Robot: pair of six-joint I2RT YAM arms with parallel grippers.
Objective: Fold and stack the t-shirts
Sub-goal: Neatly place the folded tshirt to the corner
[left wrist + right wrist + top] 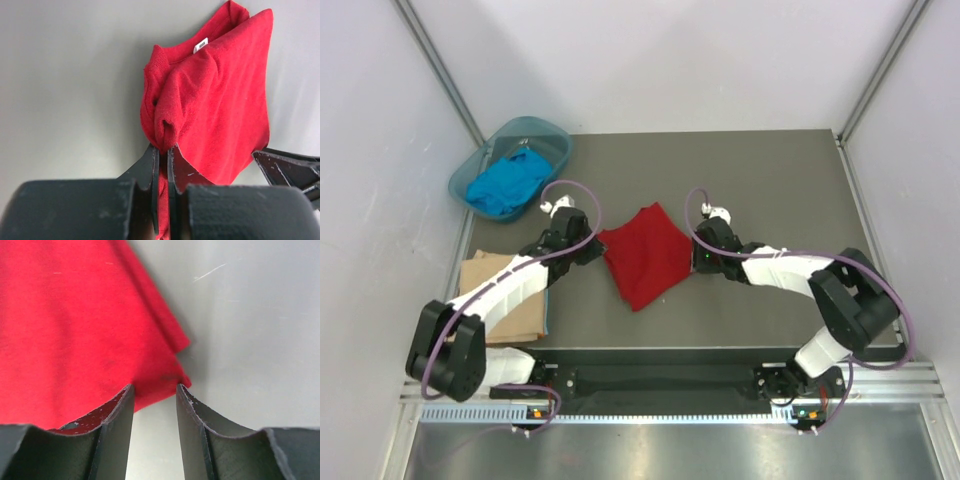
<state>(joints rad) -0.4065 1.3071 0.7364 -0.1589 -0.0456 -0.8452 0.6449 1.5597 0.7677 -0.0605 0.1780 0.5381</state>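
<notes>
The deep red short-sleeved cloth t-shirt point(642, 255) is lying folded into a rough diamond on the dark grey tabletop point(770, 180), in the middle of the overhead frame. The left gripper point(592, 247) is sitting at the shirt's left corner. In its wrist view its jaws are nearly together, pinching a bunched fold of the red cloth between them. The small white neck label point(200, 45) is showing near the top of that frame.

The right gripper point(700, 252) is sitting at the shirt's right corner. In its own view the jaws are standing a moderate way apart with bare table showing between them. The shirt's pointed corner is lying just at the tips, mostly behind the finger on the left of the frame, and nothing is being gripped there.

In the upper left of the overhead frame a bright blue t-shirt point(505, 185) is lying crumpled in a translucent teal plastic basin point(558, 138). At lower left a tan t-shirt point(480, 275) is lying flat on the table, partly hidden under the left arm point(510, 290).
</notes>
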